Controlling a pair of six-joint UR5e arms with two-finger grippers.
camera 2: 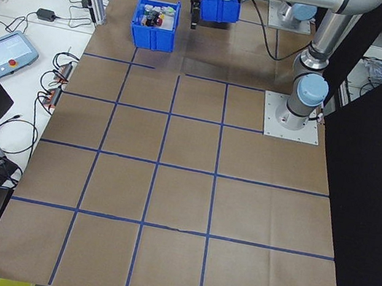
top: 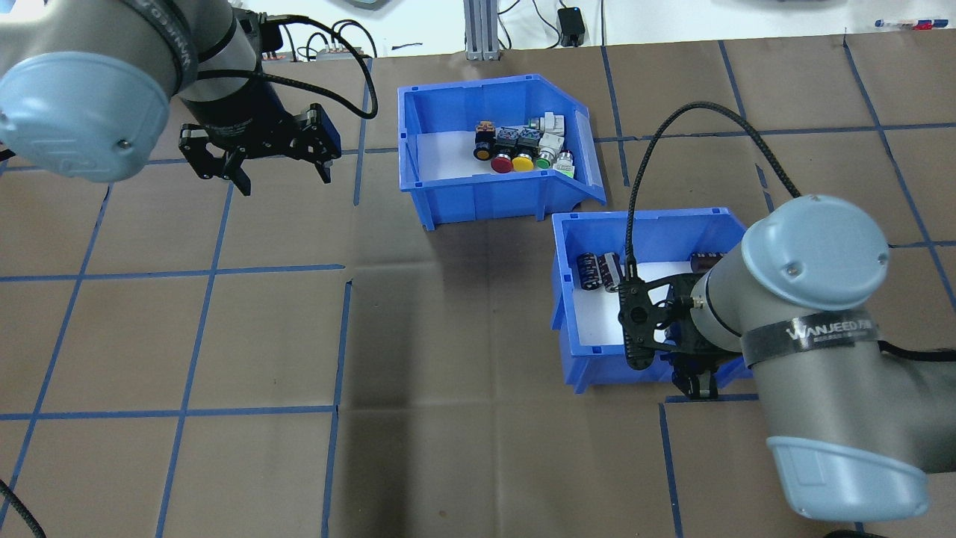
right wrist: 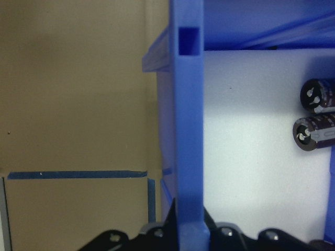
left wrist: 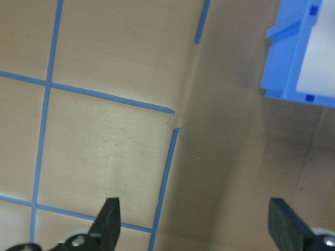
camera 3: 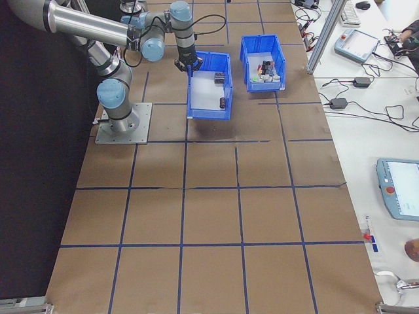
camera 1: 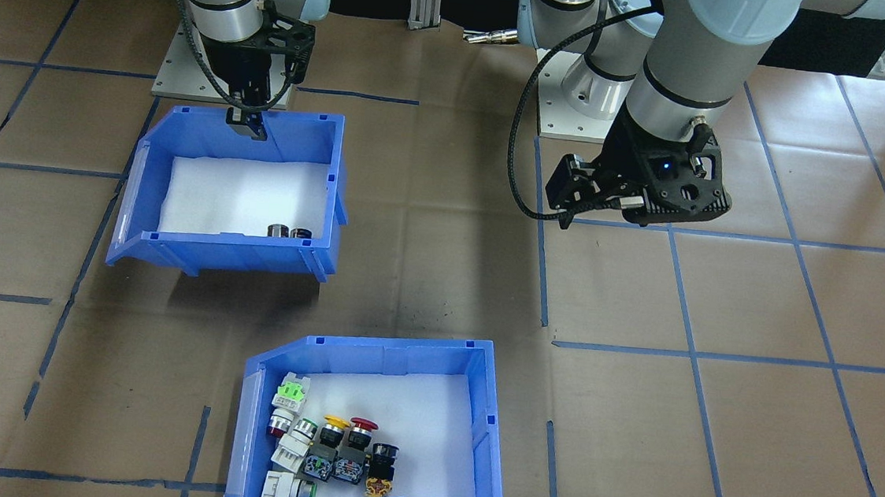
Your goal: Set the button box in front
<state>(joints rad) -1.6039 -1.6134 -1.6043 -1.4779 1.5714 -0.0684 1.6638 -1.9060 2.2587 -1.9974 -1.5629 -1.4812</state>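
The right gripper [camera 1: 248, 124] has its jaws pinching the wall of the other bin [camera 1: 174, 247]; the left gripper [top: 280, 168] hangs spread, apart from the button box [top: 485, 198].

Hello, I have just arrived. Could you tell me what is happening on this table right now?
Two robot arms work over a table with two blue bins. The right gripper is closed on the near wall of the other bin, which holds only a few dark cylinders. The button box, full of coloured push buttons, sits farther from the robot, untouched. The left gripper hangs open over bare table, holding nothing.
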